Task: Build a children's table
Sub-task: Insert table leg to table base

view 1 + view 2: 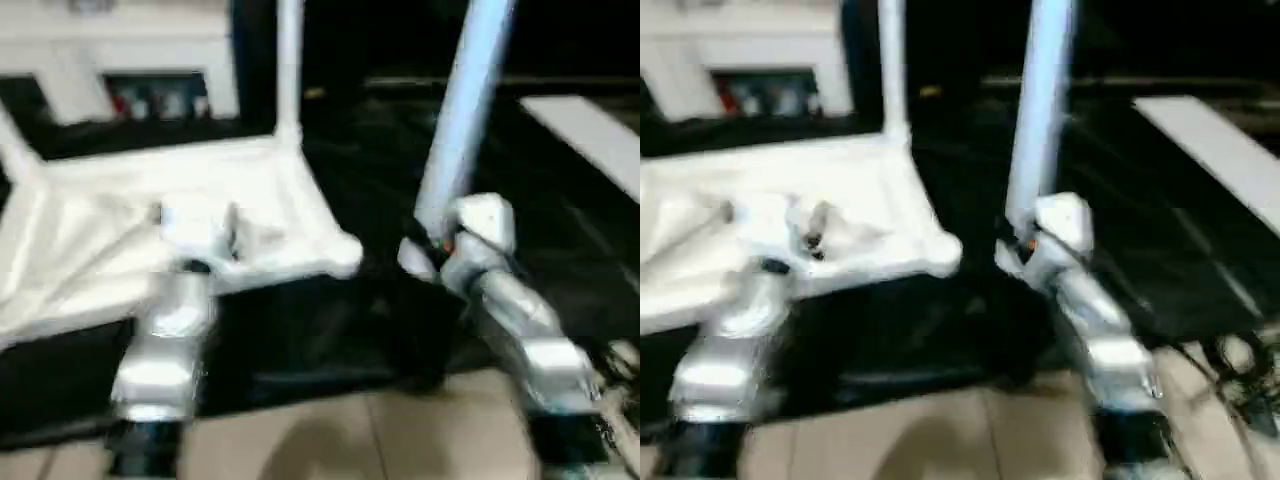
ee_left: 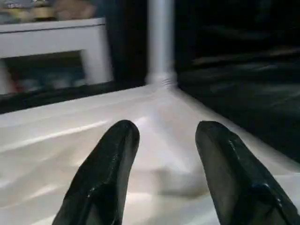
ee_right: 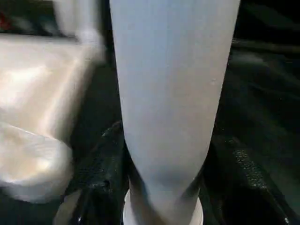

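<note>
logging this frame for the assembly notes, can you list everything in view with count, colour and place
table top: one, white, lying underside up on the black mat, on the robot's left
fitted legs: two, white, standing upright in the top's far corner sockets
empty corner socket: one, white, at the top's near corner beside the right gripper
loose leg: one, white, held nearly upright on the right, apart from the top
black mat: one, black, under the parts
tiled floor: beige, nearest the robot
white furniture: one, white, behind the top
flat board: one, white, far right on the mat
left gripper: black fingers open, over the top
right gripper: black fingers closed on the loose leg
forearms: two, silver
</note>
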